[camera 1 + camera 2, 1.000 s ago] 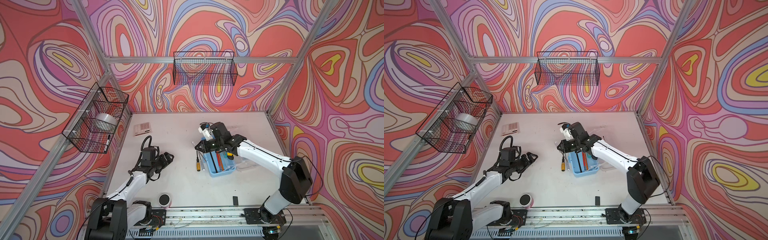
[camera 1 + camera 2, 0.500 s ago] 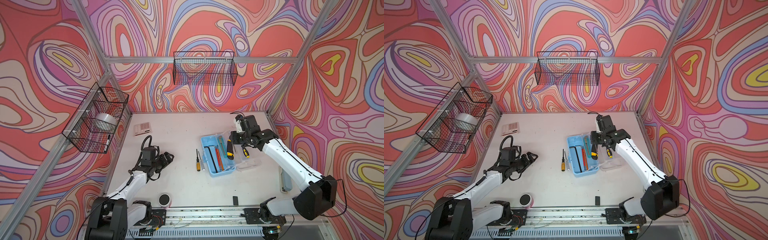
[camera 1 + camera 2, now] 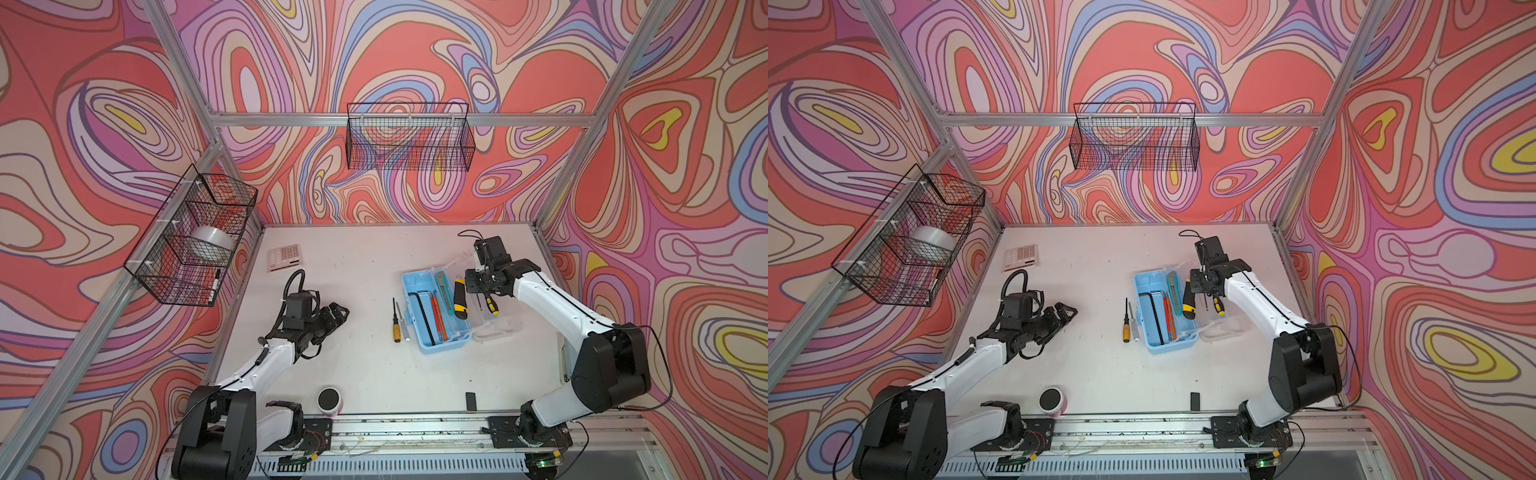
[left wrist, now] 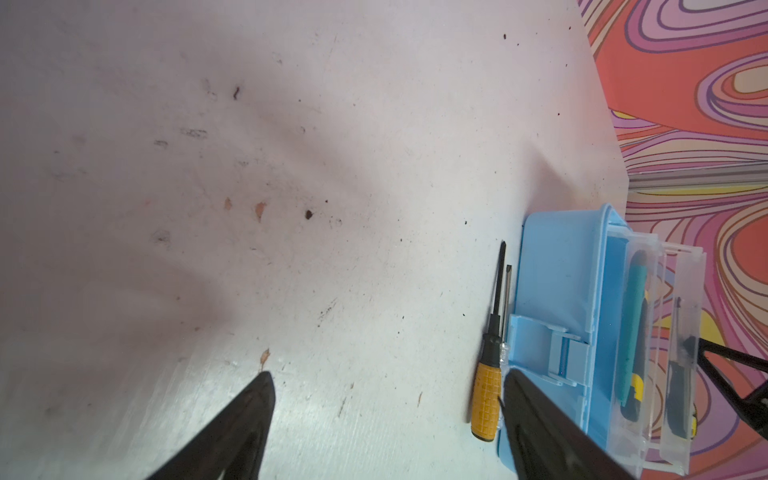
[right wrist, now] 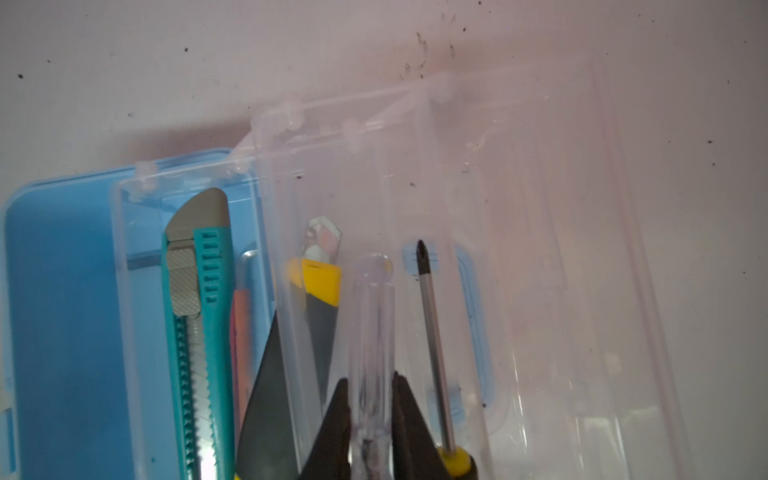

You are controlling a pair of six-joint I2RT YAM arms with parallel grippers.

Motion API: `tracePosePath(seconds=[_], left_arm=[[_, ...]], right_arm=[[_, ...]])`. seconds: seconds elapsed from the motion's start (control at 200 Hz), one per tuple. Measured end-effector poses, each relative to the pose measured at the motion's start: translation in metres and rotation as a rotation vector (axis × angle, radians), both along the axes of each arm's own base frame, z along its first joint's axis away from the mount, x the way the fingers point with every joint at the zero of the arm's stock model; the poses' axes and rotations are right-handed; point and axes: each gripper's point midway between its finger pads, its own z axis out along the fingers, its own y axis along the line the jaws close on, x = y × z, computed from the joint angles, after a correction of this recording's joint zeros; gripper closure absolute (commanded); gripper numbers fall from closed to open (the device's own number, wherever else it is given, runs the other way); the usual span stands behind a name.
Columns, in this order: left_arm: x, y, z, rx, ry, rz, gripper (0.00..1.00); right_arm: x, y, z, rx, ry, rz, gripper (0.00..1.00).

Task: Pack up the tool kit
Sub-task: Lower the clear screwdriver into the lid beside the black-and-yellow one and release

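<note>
The light blue case [image 3: 415, 282] lies open, its clear lid [image 3: 498, 324] folded out to the right. Inside are hex keys [image 3: 422, 311] and a teal utility knife [image 3: 444, 289]. A yellow-black knife [image 3: 459, 299] rests at the hinge side. A yellow-black screwdriver [image 3: 491, 302] lies in the lid. My right gripper [image 5: 370, 382] hovers over the lid, shut on a clear-handled screwdriver [image 5: 372, 316]. Left of the case lie an orange-handled screwdriver [image 3: 397, 324] and a thin pale one [image 3: 405, 324]. My left gripper [image 3: 338, 311] stands open and empty, left of them.
A pink-white calculator [image 3: 284, 257] sits at the back left. A black-lidded pink jar [image 3: 329, 401] and a small black block [image 3: 470, 401] are near the front edge. Wire baskets hang on the left wall [image 3: 195, 232] and the back wall [image 3: 409, 137].
My right gripper has swung from the case's left side across to its right, over the lid, staying shut. The left arm has not moved.
</note>
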Motion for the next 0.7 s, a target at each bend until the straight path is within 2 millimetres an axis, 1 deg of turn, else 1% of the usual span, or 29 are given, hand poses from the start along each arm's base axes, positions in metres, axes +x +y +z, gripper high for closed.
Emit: tracePosePath(seconds=[0.075, 0.14, 0.24, 0.32, 0.396, 0.511, 0.566, 0.606, 0.641, 0.661, 0.696], left_arm=[[0.001, -0.004, 0.0, 0.0, -0.001, -0.014, 0.14], [0.0, -0.008, -0.003, 0.001, 0.005, -0.026, 0.14], [-0.002, -0.013, -0.003, 0.004, 0.01, -0.041, 0.14], [0.003, -0.017, 0.005, 0.003, -0.01, -0.051, 0.14], [0.01, -0.019, 0.014, 0.007, -0.038, -0.059, 0.13], [0.014, -0.022, 0.022, 0.017, -0.061, -0.068, 0.13], [0.015, -0.023, 0.023, 0.023, -0.064, -0.072, 0.13], [0.014, -0.024, 0.023, 0.028, -0.065, -0.077, 0.13], [0.014, -0.025, 0.023, 0.033, -0.062, -0.082, 0.13], [0.013, -0.026, 0.024, 0.037, -0.06, -0.084, 0.13], [0.013, -0.027, 0.025, 0.043, -0.061, -0.091, 0.13]], right_arm=[[0.001, -0.005, -0.001, -0.008, -0.002, -0.012, 1.0], [0.002, -0.005, -0.001, -0.006, -0.007, -0.016, 0.92], [0.002, -0.005, -0.003, 0.0, -0.009, -0.02, 0.84], [0.002, -0.005, -0.004, 0.007, -0.011, -0.026, 0.76], [0.001, -0.004, -0.004, 0.014, -0.01, -0.028, 0.71], [0.0, -0.004, 0.004, 0.027, -0.025, -0.027, 0.64], [-0.002, -0.003, 0.008, 0.033, -0.034, -0.029, 0.57], [-0.003, -0.003, 0.012, 0.035, -0.04, -0.025, 0.49], [-0.004, -0.003, 0.014, 0.039, -0.045, -0.024, 0.47], [-0.004, -0.003, 0.016, 0.045, -0.047, -0.028, 0.43], [-0.005, -0.003, 0.018, 0.048, -0.053, -0.029, 0.4]])
